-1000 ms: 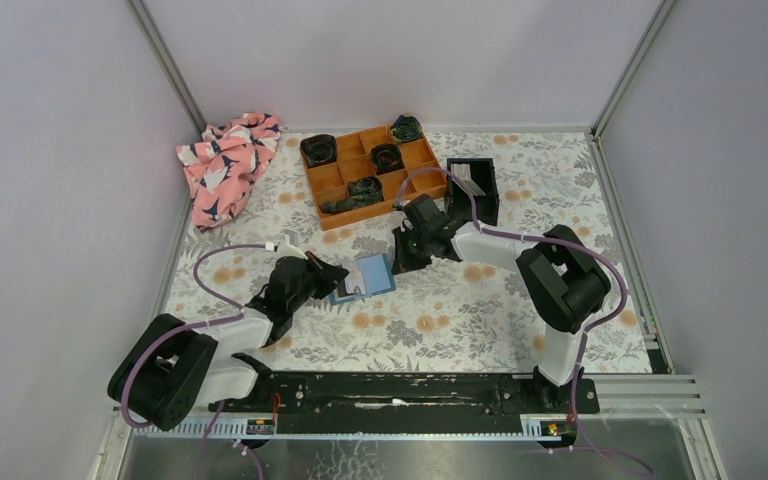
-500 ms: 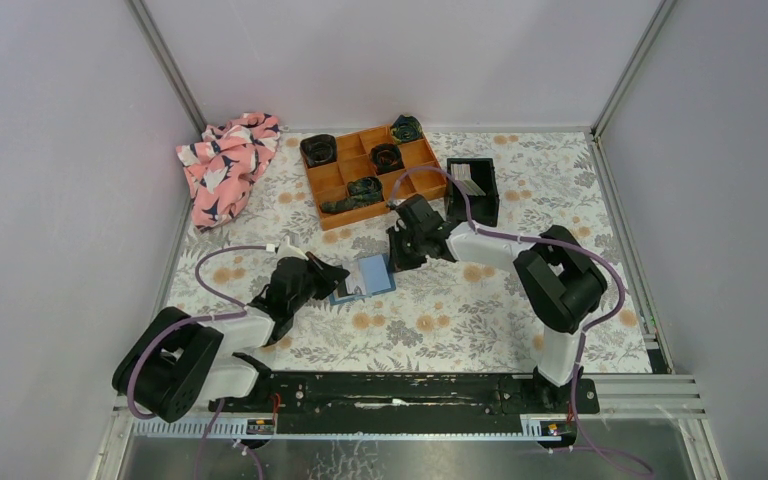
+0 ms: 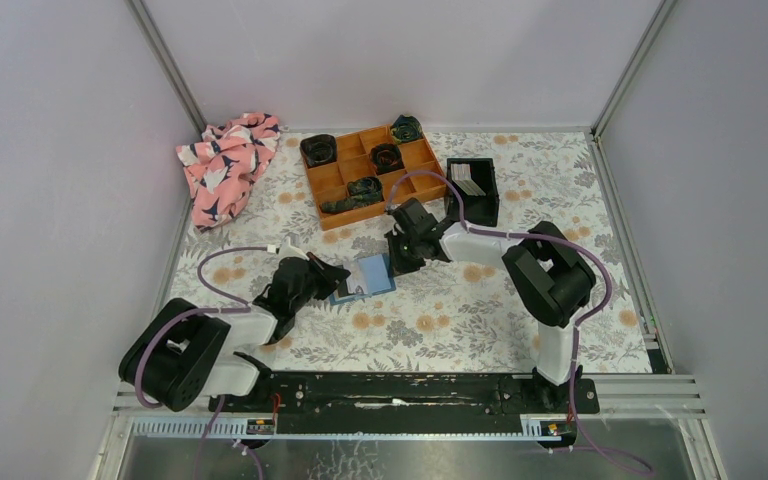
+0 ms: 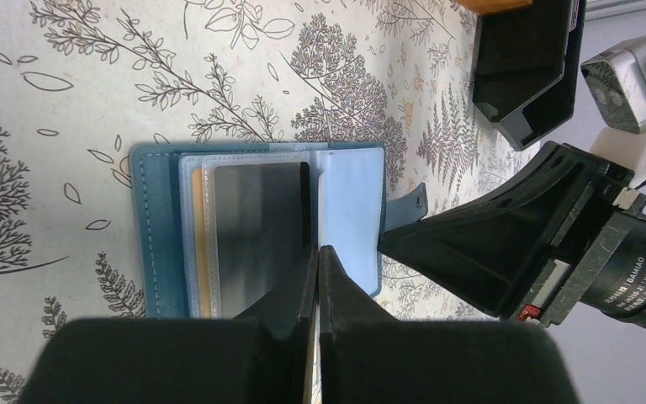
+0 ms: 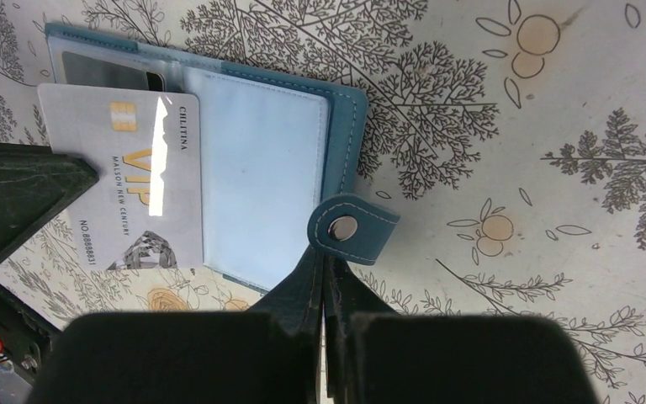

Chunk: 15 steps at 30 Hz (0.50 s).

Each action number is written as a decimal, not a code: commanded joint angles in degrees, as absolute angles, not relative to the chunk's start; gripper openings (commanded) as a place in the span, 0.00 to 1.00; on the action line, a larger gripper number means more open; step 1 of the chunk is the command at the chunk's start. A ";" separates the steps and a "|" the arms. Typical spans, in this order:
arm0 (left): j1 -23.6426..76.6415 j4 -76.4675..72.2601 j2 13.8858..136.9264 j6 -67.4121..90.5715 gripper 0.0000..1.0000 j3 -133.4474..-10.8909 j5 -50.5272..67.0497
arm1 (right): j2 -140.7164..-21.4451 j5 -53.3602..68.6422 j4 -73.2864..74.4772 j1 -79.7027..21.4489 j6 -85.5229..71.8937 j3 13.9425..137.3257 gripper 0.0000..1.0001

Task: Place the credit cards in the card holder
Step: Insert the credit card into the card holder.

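The teal card holder (image 3: pixel 365 277) lies open on the flowered mat between the arms. In the left wrist view it (image 4: pixel 156 227) shows its pockets, with a grey see-through one on its left half. The right wrist view shows a pale grey VIP credit card (image 5: pixel 126 185), held above the holder and not yet tucked into a pocket. My left gripper (image 4: pixel 315 252) is shut, its tips gripping the card by the edge away from the fold. My right gripper (image 5: pixel 324 269) is shut on the holder's snap strap (image 5: pixel 353 229). More pale cards (image 3: pixel 468 182) lie in the black bin.
An orange compartment tray (image 3: pixel 370 170) with dark rolled items stands at the back. The small black bin (image 3: pixel 472 190) is to its right and also shows in the left wrist view (image 4: pixel 526 76). A pink patterned cloth (image 3: pixel 225 165) lies at the back left.
My right arm has shifted a little to the left while holding the strap. The left gripper and the holder have hardly moved.
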<state>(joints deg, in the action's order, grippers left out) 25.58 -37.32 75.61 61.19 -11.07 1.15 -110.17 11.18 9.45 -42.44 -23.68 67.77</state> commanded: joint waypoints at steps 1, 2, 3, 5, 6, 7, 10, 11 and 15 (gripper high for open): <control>25.14 -41.30 76.79 61.61 0.00 -10.33 -0.16 | -111.55 9.40 9.86 -43.06 -22.43 70.28 0.00; 25.14 -41.30 77.14 61.61 0.00 -10.29 -0.34 | -111.71 9.40 9.85 -43.01 -22.43 70.23 0.00; 25.13 -41.31 77.29 61.61 0.00 -10.28 -0.56 | -111.81 9.33 9.84 -42.99 -22.47 70.20 0.00; 25.15 -41.25 77.70 61.61 0.00 -10.24 -1.08 | -112.08 9.43 9.82 -43.00 -22.47 70.06 0.00; 25.14 -41.22 77.86 61.57 0.00 -10.18 -1.37 | -112.21 9.41 9.77 -43.05 -22.42 70.03 0.00; 25.14 -41.14 78.01 61.53 0.00 -10.19 -1.69 | -112.23 9.36 9.81 -43.06 -22.42 69.98 0.00; 25.16 -41.22 78.60 61.65 0.00 -9.98 -2.47 | -112.62 9.32 9.68 -43.11 -22.34 69.86 0.00; 25.16 -41.22 78.76 61.69 0.00 -9.94 -2.81 | -112.73 9.32 9.63 -43.11 -22.33 69.79 0.00; 25.16 -41.59 79.68 61.91 0.00 -9.87 -3.30 | -112.93 9.45 9.54 -43.15 -22.37 69.63 0.00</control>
